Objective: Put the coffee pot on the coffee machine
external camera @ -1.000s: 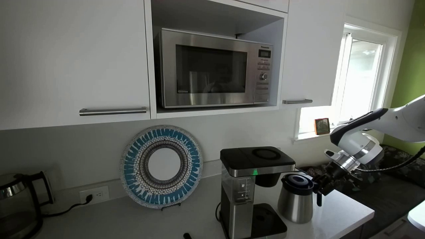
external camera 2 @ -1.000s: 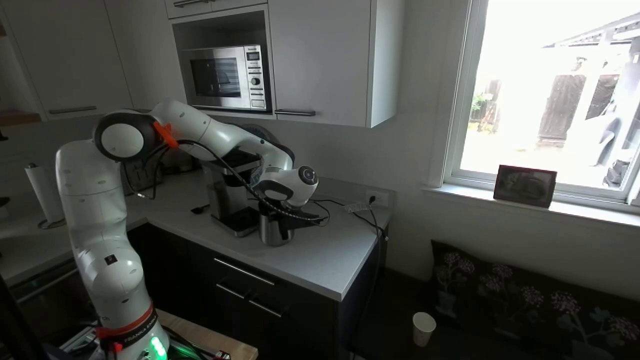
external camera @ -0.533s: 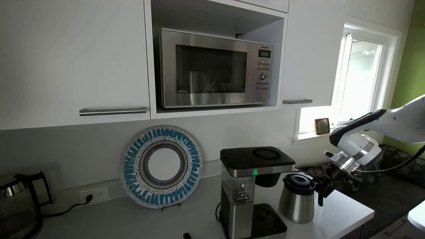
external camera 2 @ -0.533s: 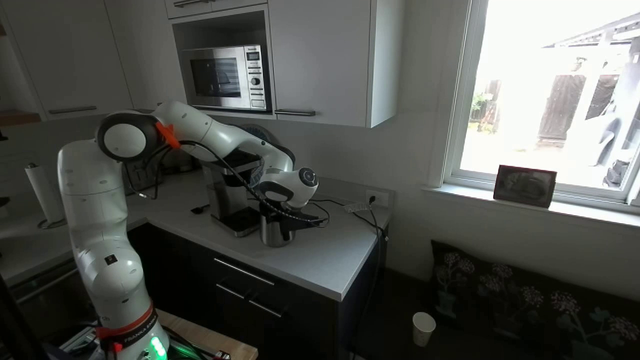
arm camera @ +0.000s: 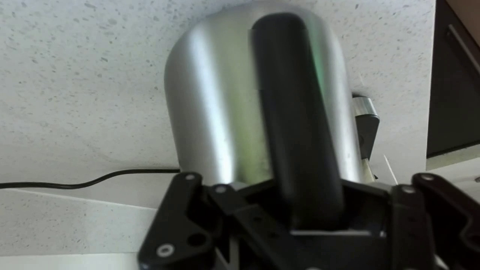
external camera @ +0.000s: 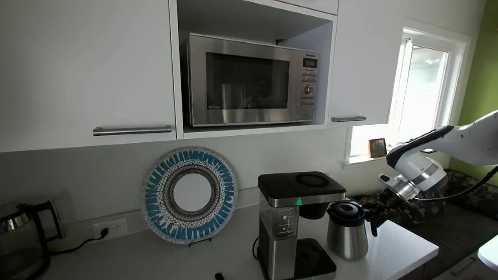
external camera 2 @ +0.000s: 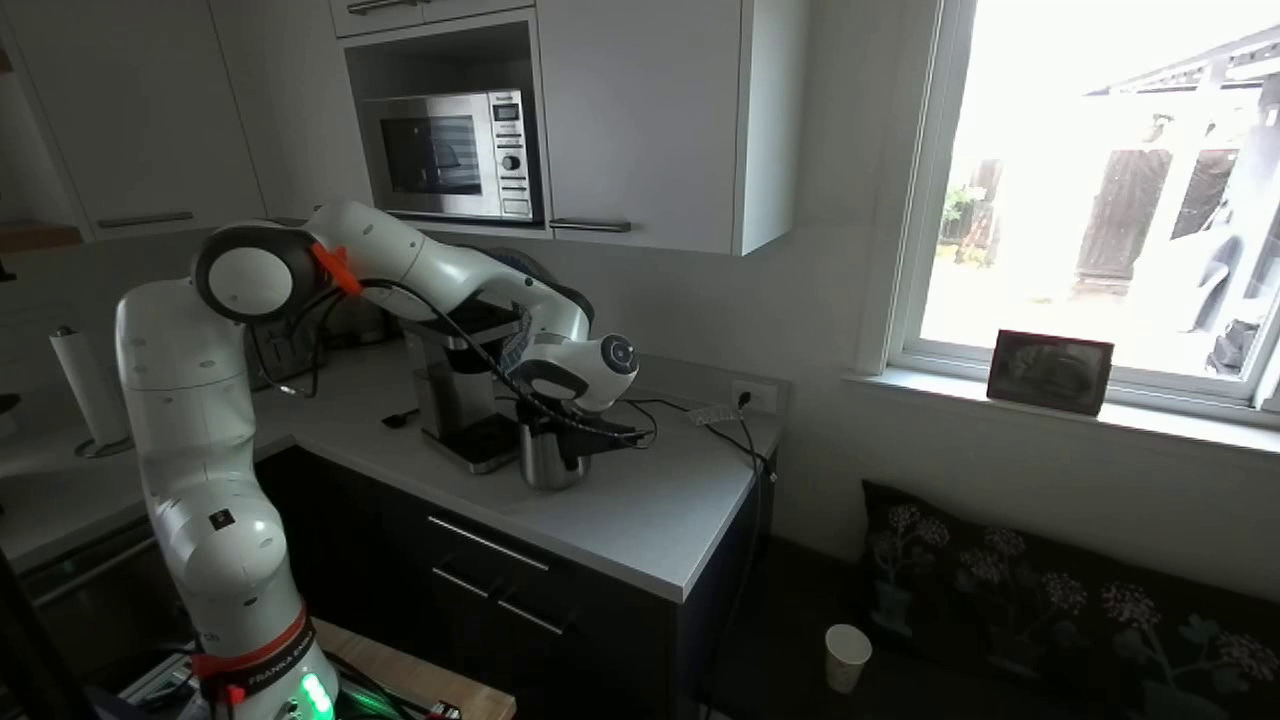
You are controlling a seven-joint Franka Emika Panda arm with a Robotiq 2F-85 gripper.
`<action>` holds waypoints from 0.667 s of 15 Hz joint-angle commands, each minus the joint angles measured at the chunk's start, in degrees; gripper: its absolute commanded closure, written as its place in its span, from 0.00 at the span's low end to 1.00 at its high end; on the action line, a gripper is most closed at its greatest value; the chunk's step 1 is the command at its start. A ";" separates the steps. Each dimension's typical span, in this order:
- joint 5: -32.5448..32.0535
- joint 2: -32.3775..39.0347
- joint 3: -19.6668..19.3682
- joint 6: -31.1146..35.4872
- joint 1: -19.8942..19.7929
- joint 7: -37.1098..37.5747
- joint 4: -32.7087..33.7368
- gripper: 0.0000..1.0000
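Wrist view: the coffee pot [arm camera: 210,97] shows a rounded body of brushed steel, and its handle [arm camera: 288,97] is a long, smooth, black bar with a rounded end. Behind it lies the counter [arm camera: 93,93], pale with grey flecks, along which a thin black cord [arm camera: 112,174] runs. In an exterior view I see the pot's round black lid [external camera: 346,212] and the coffee machine [external camera: 286,243], a boxy form with a flat black top [external camera: 284,186], a clear tank [external camera: 284,223], a silver column [external camera: 284,260] and a dark base plate [external camera: 311,256].

My gripper [arm camera: 313,193] has its jaws shut at the coffee pot's handle, which sits in front of them. The pot is upright or nearly so, just beside the base plate; whether its bottom touches the counter I cannot tell.

In both exterior views a strip of pale counter lies between the pot and the counter's corner [external camera 2: 682,585]. The front edge [external camera 2: 560,546], above dark drawers [external camera 2: 470,620], runs near the pot in an exterior view. Over the base plate a gap shows below the black filter basket [external camera: 313,211]. The microwave [external camera: 249,79] and the white cabinets [external camera: 363,58] sit well above the machine, and a round plate [external camera: 192,192] with a blue ring stands on the machine's far side from the pot, well apart from my gripper.
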 commanded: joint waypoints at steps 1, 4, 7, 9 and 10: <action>2.43 0.26 0.17 -2.96 -0.49 -1.85 1.92 1.00; 3.35 0.29 0.20 -3.80 -0.43 -2.65 2.37 1.00; 4.55 0.20 0.20 -4.61 -0.55 -3.81 2.73 1.00; 5.61 0.34 0.12 -5.24 -0.62 -4.67 2.84 1.00; 6.04 0.51 0.05 -5.53 -0.67 -5.07 2.78 1.00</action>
